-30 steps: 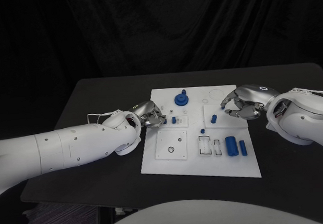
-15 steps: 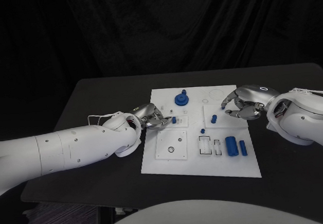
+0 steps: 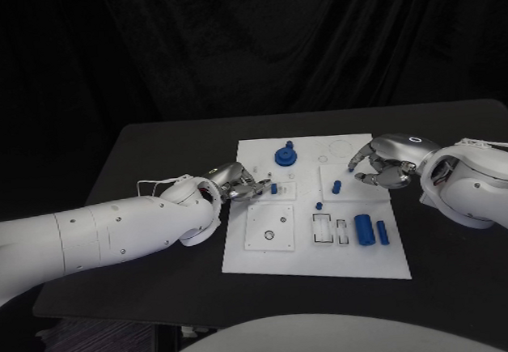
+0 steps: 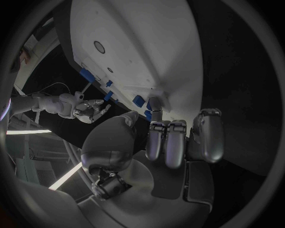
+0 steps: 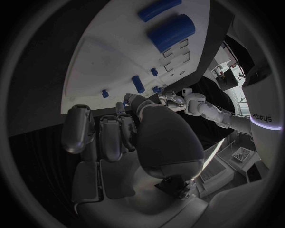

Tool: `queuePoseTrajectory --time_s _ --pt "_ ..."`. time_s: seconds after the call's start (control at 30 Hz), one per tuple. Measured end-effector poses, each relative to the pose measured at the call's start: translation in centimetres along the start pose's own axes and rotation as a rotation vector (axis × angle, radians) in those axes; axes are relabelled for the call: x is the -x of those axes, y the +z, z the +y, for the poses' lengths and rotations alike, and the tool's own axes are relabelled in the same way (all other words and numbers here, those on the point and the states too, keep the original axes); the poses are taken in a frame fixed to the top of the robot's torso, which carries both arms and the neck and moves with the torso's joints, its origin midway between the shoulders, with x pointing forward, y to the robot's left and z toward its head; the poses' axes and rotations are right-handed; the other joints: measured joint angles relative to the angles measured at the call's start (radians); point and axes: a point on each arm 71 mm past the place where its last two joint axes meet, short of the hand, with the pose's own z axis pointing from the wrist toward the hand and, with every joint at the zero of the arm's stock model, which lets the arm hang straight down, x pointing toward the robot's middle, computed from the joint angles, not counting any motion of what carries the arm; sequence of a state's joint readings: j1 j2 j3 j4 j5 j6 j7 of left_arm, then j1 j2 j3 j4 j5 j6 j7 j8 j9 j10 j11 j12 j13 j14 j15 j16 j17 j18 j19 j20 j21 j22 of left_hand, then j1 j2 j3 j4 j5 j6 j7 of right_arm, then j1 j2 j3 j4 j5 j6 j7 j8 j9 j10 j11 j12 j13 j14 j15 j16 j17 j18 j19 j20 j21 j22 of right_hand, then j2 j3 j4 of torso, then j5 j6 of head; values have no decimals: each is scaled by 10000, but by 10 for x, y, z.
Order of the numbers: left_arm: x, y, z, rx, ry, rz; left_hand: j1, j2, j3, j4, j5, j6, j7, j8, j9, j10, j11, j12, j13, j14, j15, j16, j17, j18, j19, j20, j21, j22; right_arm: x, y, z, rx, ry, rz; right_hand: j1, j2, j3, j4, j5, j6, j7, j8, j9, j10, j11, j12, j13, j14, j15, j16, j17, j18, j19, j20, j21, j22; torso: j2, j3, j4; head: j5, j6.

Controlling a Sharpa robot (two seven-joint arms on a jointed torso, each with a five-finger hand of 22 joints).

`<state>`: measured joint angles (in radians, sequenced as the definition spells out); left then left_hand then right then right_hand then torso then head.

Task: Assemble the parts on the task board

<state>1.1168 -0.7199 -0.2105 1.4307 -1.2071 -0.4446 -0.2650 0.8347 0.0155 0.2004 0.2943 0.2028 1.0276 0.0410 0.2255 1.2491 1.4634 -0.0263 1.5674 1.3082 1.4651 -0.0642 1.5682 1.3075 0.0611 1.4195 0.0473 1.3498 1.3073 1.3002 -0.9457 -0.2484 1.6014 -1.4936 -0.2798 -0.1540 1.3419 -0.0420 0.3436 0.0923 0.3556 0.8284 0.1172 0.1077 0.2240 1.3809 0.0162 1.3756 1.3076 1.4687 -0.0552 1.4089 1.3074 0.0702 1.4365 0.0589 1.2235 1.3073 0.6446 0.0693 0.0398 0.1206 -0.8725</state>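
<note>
The white task board (image 3: 285,255) lies mid-table. On it are a blue knob (image 3: 284,155), a small blue peg (image 3: 273,188), another peg (image 3: 337,187), a thick blue cylinder (image 3: 363,229) and a thin one (image 3: 382,232). My left hand (image 3: 238,182) sits at the board's left edge beside the small peg, fingers curled in, with nothing seen in them. In the left wrist view one fingertip (image 4: 156,105) reaches the board's edge (image 4: 178,85) near small blue pegs (image 4: 138,100). My right hand (image 3: 382,167) hovers over the board's right part, fingers curled and holding nothing.
The board also has a raised square plate with a round hole (image 3: 270,227) and rectangular slots (image 3: 324,229). Black table (image 3: 159,150) surrounds the board, with free room at the back and both sides. My left forearm (image 3: 106,231) lies over the table's left part.
My left hand has crept slightly rightward toward the board's edge and the small peg. The right hand has barely moved.
</note>
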Motion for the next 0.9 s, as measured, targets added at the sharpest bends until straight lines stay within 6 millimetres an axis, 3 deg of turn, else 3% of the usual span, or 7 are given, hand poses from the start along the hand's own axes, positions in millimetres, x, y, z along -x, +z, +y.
queuePoseTrajectory --time_s 0.13,0.37,0.53,0.87,0.9 --pt "2 -1 3 -18 -2 -94 -330 38 -444 3 -13 35 38 -49 122 0 0 0 0 0 0 0 0 1 31 31 0 0 0 0 -1 -13 1 4 0 0 0 0 0 0 0 0 0 0 0 0 0 0 0 0 0 0 0 0 0 0 1 0 0 21 0" --pt "6 -2 7 -291 -49 -459 -791 448 -1303 7 -650 -29 89 30 423 31 31 0 0 0 0 0 0 1 31 31 -29 0 0 -1 -1 -33 0 6 0 0 28 28 0 0 0 0 0 0 0 0 0 0 0 0 -1 1 0 0 0 0 1 0 -1 46 0" --pt "11 -5 11 -482 -88 -783 -786 631 -1539 -5 -816 -110 73 30 494 31 31 0 0 0 0 0 0 1 31 31 -39 0 0 -1 -2 -43 2 6 0 0 28 28 0 0 0 0 1 0 0 0 0 0 0 0 0 0 0 0 0 0 0 -1 -1 50 0" --pt "24 -13 17 -958 -246 -1383 -402 1146 -1990 -23 -835 -54 17 265 591 31 31 0 0 0 0 0 0 2 67 67 41 0 1 -3 -3 -47 27 -97 -2 -2 28 28 0 0 0 0 -11 0 0 0 0 0 0 0 0 -1 0 0 0 0 -5 -2 -4 6 0" --pt "27 -13 16 -1054 -271 -1447 -239 1232 -2037 -30 -694 -54 17 326 591 31 31 0 0 0 0 0 0 1 67 67 41 0 1 -3 -3 -33 35 -132 -25 -24 28 28 0 0 0 0 -11 0 0 0 0 0 0 0 0 0 0 0 0 0 -5 -2 -4 6 0"
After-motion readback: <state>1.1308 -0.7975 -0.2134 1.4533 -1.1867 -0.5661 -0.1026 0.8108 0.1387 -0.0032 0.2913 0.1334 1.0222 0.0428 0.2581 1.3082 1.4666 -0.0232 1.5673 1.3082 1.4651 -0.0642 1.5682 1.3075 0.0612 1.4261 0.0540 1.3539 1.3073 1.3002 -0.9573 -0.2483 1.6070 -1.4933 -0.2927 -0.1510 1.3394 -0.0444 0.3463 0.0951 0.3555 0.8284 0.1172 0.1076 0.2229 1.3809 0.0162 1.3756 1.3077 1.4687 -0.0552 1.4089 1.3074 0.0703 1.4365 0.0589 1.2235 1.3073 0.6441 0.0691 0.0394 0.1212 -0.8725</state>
